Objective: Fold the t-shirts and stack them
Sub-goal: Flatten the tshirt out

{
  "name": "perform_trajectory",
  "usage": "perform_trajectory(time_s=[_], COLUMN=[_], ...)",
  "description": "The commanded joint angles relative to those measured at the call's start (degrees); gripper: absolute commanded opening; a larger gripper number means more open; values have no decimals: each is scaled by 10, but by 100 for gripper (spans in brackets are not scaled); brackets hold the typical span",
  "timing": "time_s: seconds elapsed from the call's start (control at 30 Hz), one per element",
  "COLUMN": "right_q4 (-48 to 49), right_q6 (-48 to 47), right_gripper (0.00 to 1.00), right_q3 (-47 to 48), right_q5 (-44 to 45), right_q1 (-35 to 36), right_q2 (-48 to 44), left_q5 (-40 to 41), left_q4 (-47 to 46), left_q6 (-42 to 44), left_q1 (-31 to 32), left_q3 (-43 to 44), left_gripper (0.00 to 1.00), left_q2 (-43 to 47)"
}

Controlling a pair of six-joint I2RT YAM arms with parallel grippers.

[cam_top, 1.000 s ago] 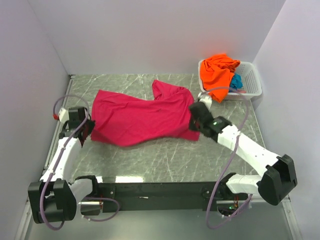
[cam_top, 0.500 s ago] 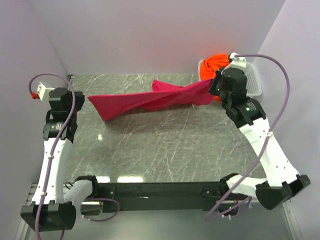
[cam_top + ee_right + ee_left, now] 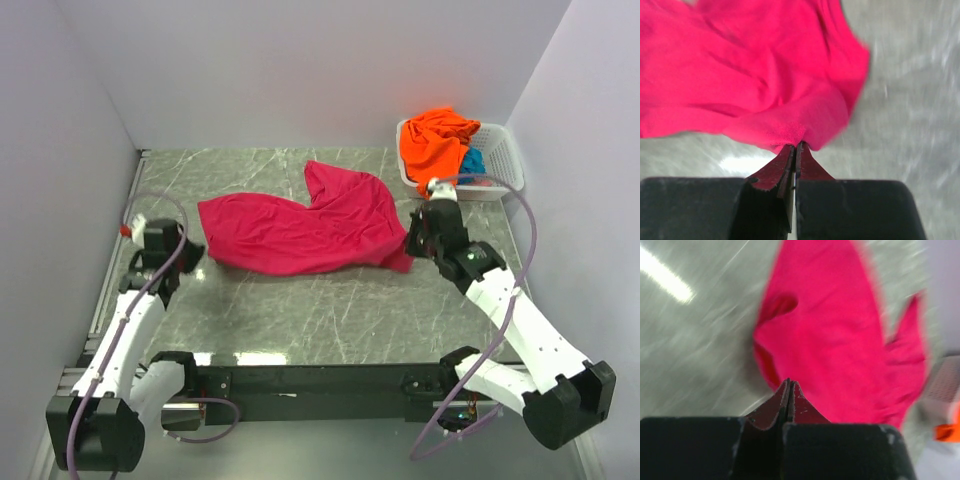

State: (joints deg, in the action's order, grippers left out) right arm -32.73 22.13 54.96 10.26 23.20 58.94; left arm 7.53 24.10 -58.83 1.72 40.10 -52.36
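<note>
The magenta-pink t-shirt (image 3: 300, 230) lies spread and wrinkled across the middle of the marble table. My left gripper (image 3: 195, 252) is well above the table at its left edge. In the left wrist view the left gripper (image 3: 788, 382) is shut, with the pink cloth (image 3: 840, 340) reaching its tip. My right gripper (image 3: 410, 248) is at the shirt's right corner. In the right wrist view the right gripper (image 3: 796, 145) is shut on a bunched edge of the shirt (image 3: 740, 75). The orange t-shirt (image 3: 435, 140) and the teal-blue t-shirt (image 3: 472, 163) sit in the basket.
The white lattice basket (image 3: 505, 165) stands at the back right corner, just behind my right arm. Walls close in the table on the left, back and right. The orange cloth (image 3: 947, 430) shows at the right edge of the left wrist view.
Half a second ago both arms held the pink shirt stretched in the air. Both arms have come down and nearer, and the shirt now lies on the table.
</note>
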Motion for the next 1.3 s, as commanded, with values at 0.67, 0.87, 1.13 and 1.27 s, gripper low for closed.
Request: perform_trajectory(time_s=[0.67,0.87,1.13,1.27], right_q4=[-8,-1,-1,0], right_q6=[52,51,50,50], right_gripper=[0,0,0,0], right_q3=[-153,-153,-151,-152], right_q5=[-45,-50,-44,-44], right_q1=[-2,-3,-2,-2], right_q2=[-64,-60,-59,-59], left_q5=[-30,4,10,0], left_q4=[94,64,14,-7], left_q6=[-85,-81,-74,-67], left_q1=[22,25,25,28], left_q3=[-145,-144,-140,-136], left_gripper=[66,63,50,33], left_q2=[30,-5,-101,-136])
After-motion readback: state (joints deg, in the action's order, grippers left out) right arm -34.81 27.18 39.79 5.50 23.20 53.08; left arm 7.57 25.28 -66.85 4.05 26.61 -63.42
